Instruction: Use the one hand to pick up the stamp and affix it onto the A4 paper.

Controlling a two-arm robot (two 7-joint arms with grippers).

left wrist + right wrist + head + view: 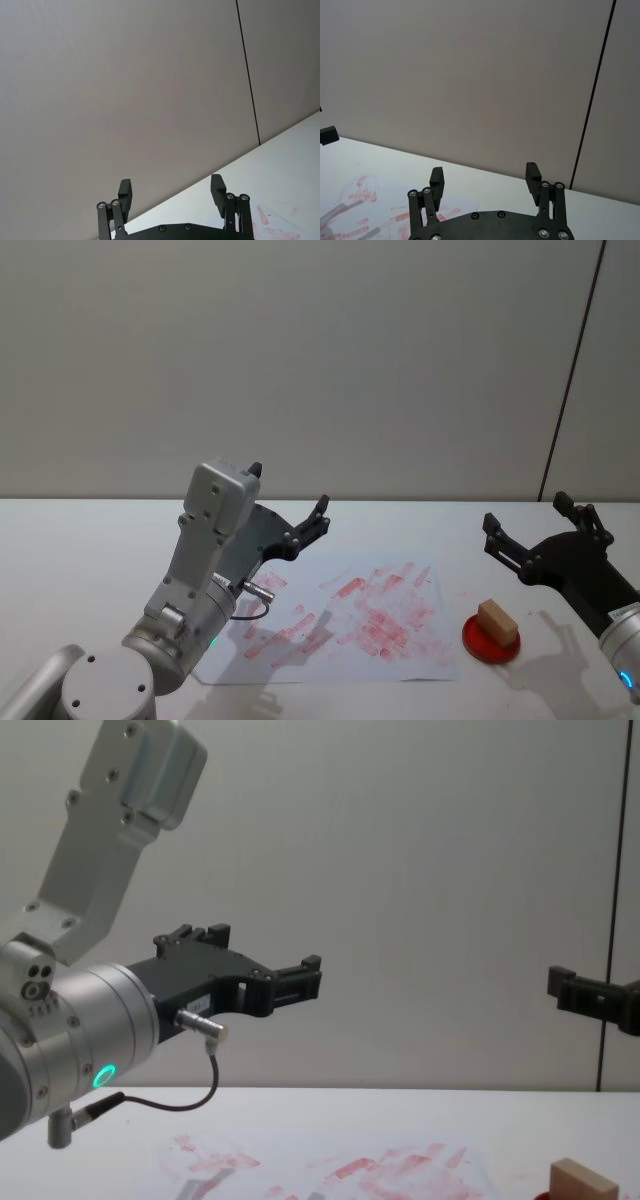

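Pale grey wall rises behind the white table (80,540), where the A4 paper (340,635) lies flat, smeared with red ink. Just off the paper's right edge sits a low red round pad (478,645), and the stamp (497,620) rests on top of it, touching the pad and apart from the sheet. My right gripper (527,515) hangs in the air beyond the paper's right edge, behind and above the stamp, its jaws spread wide with nothing between them. My left gripper (290,490) hovers above the paper's left part, jaws likewise apart and empty. From the head I see paper, pad and stamp laid out together. From the chest I see, side on, that both grippers ride well above the sheet, while the stamp (583,1185) sits low at the paper's right. My right wrist looks across the ink marks to the wall, and my left wrist catches a corner of the paper. Bare table runs along the paper's far edge and off its left side, and open air lies between my right jaws and the stamp
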